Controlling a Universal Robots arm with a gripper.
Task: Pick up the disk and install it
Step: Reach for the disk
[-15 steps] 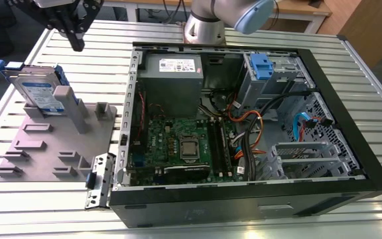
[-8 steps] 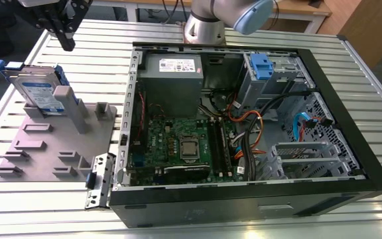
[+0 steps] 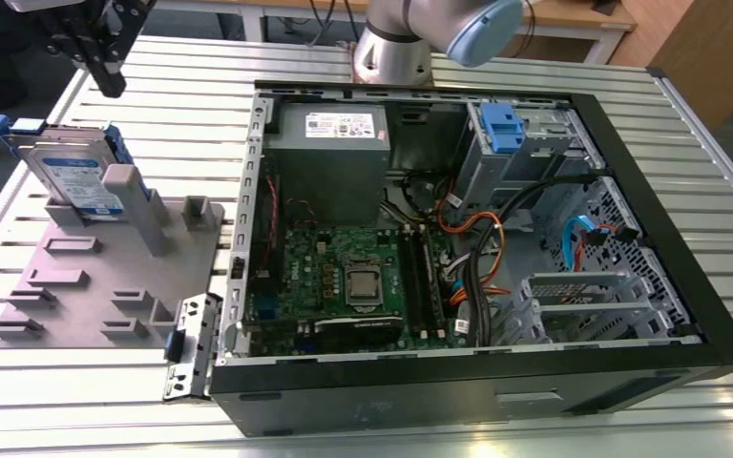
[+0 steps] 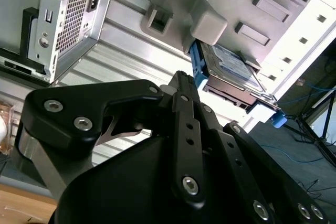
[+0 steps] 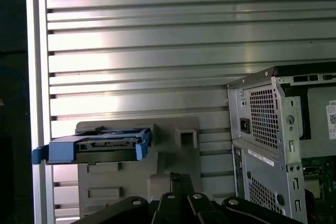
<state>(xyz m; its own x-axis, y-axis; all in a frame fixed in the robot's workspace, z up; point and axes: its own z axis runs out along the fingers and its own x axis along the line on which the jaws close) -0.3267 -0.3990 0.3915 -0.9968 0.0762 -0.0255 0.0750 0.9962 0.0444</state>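
The gripper (image 3: 112,88) hangs in the air with its fingers drawn together and nothing between them. In the exterior view it is off the far corner of the open computer case (image 3: 469,382), out to the exterior view's left of it. Below the gripper, and apart from it, the disk (image 3: 72,176) stands on edge in a grey fixture plate (image 3: 87,286), propped against the plate's upright posts with its blue rails around it. The plate lies on the slatted metal table (image 3: 87,401) just beside the case's side wall, while the disk sits at the plate's end farthest from the case. Both wrist views look past the black finger linkage toward the disk on its plate, with the rear of the case off to one side. Inside the case, at its far corner, a blue bracket (image 3: 500,129) sits in the drive cage (image 3: 552,134). By my reading the task is at its very start: the disk has not been gripped or lifted, so both the pick and the whole installation into the case are yet to be done.
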